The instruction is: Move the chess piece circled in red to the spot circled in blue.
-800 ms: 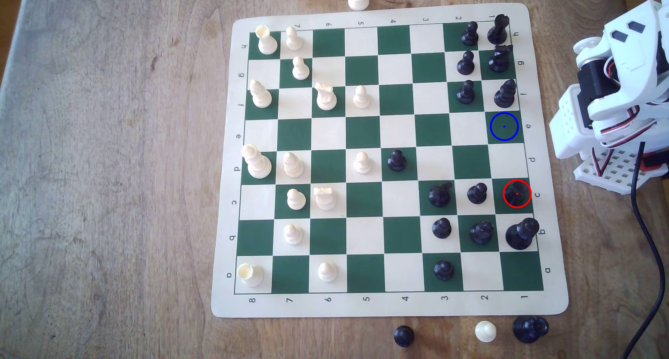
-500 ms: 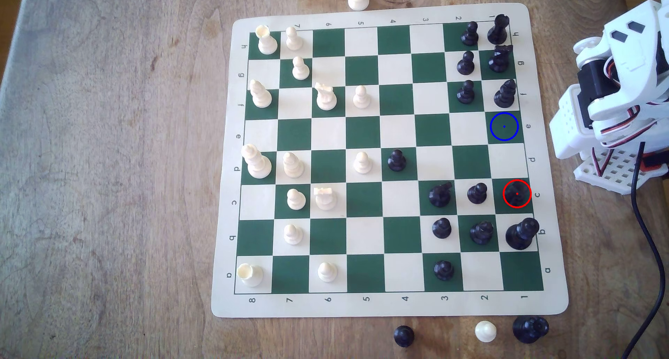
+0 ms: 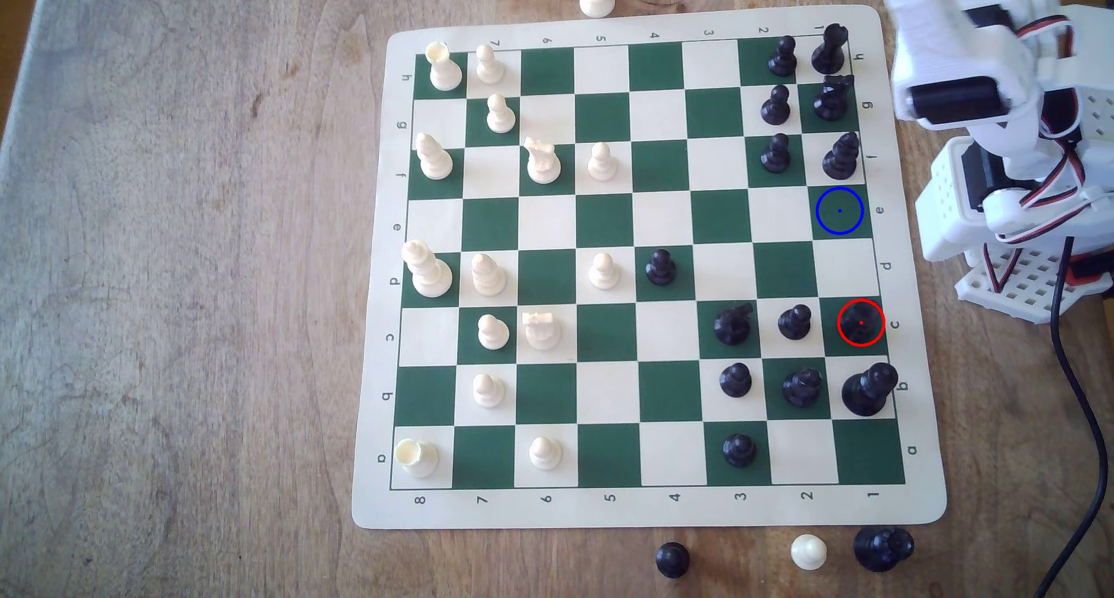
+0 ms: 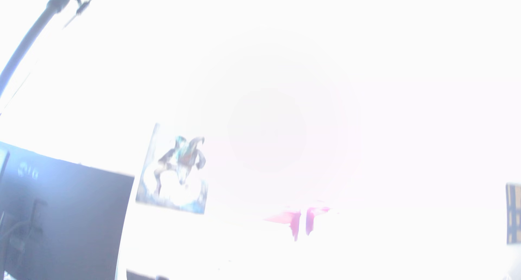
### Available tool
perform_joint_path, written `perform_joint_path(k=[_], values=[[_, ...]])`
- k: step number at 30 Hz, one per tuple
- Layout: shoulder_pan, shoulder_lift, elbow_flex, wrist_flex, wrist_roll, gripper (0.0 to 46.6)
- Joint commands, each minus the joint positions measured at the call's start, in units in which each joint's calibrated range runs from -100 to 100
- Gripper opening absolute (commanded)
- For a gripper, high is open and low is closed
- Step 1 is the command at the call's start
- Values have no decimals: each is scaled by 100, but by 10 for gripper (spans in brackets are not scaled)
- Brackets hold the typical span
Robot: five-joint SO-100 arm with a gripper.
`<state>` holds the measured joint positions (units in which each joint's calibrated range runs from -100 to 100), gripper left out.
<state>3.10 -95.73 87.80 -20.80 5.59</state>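
A: On the wooden table (image 3: pixel 181 273) lies the chess board (image 3: pixel 648 507); starting from the exterior view's left of it, what stands there?

B: White pieces fill the files toward the board's left edge in that view; a lone black pawn (image 3: pixel 660 267) stands near the board's middle; the other black pieces crowd the files toward the board's right edge.

A: And the chess piece?

B: The chess piece (image 3: pixel 860 324) stands upright on a dark green square in the last file by the board's right edge, inside a red ring; just below it in that view is a much bigger black piece (image 3: pixel 868 389); the spot (image 3: pixel 840 211), a green square with a blue ring and dot, is two squares above it in the same file and bare.

A: Beyond the board's right edge?

B: The white arm (image 3: pixel 964 92) rises there, blurred, beside the board's upper right corner; its base (image 3: pixel 1019 273) sits by the board's right edge; a black cable (image 3: pixel 1079 405) trails down from it.

A: The tool?

B: It is together; the wrist view is washed out white, with a dark panel (image 4: pixel 64 218) and a blurred picture (image 4: pixel 174 170).
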Motion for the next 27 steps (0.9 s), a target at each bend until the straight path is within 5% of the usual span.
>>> perform_joint_path(k=[1,5,8,15,20,27], values=[[31,6,-1028,1793,-122,2],[109,6,-1427,2972,-142,4],[117,6,-1518,3087,-591,3],[203,549,-2778,5585,-557,3],[328,2051,-5262,8705,-552,12],[-314,2705,-6033,10646,-679,15]])
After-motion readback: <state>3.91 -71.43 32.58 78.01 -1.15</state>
